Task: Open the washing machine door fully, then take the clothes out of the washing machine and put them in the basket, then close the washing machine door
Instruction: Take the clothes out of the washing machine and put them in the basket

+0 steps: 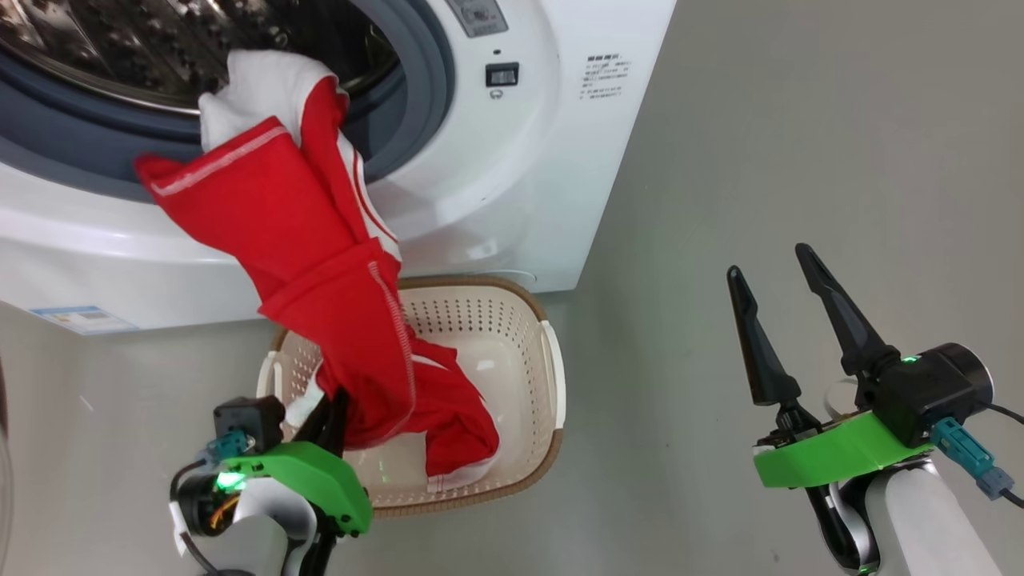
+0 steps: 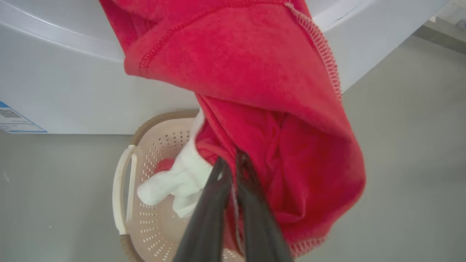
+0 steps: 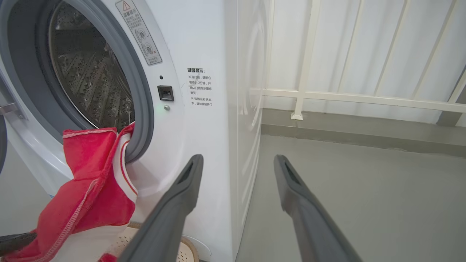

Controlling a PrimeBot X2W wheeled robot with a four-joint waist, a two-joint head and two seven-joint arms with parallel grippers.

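**Red garment strung from drum to basket**

We see the clothes [image 1: 320,264], bright red fabric with white stitching and white panels, stretched out of the round mouth of the washing machine [image 1: 512,200]. The upper end, bunched with white cloth, lies over the grey rubber ring [image 1: 428,88] at the lip of the perforated steel drum [image 3: 91,80]. The lower end hangs down the white front and folds into the basket [image 1: 552,376]. This cream basket stands on the grey floor [image 1: 800,120] just before the machine, below the opening, with a heap of red fabric inside it.

Our left gripper [image 1: 332,416] hangs above the basket's near left corner. In the left wrist view its two dark fingers [image 2: 207,218] are pressed close together, pinching a fold of the red fabric, with a tuft of white cloth just beside them.

Our right gripper [image 1: 768,261] is well apart to the right, over the floor. Its jaws are spread wide and hold nothing; in the right wrist view they point past the machine's right front corner.

A small blue label [image 1: 80,320] sits low on the machine's front at the left. A dark latch socket [image 3: 165,92] sits beside the opening on the right. A white railing [image 3: 346,96] runs along the wall beyond the machine's side.
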